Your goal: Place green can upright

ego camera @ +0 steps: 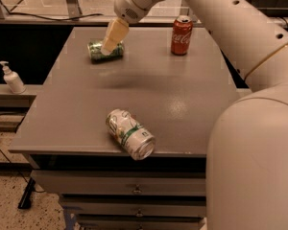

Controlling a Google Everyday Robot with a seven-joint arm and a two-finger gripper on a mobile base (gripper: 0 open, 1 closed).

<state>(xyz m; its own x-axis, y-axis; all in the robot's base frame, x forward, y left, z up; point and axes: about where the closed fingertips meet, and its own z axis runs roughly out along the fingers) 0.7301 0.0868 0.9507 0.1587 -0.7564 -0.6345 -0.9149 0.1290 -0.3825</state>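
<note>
The green can [99, 51] lies on its side at the far left of the grey table [182, 95]. My gripper [111, 37] hangs from the white arm that reaches in from the right. Its cream-coloured fingers [113, 34] point down and left, over the right part of the green can, covering some of it. I cannot see whether it touches the can.
A red cola can [181, 35] stands upright at the far right of the table. A white can with a green band [130, 134] lies on its side near the front edge. A soap pump bottle [12, 78] stands on a ledge to the left. Drawers [134, 189] sit below the tabletop.
</note>
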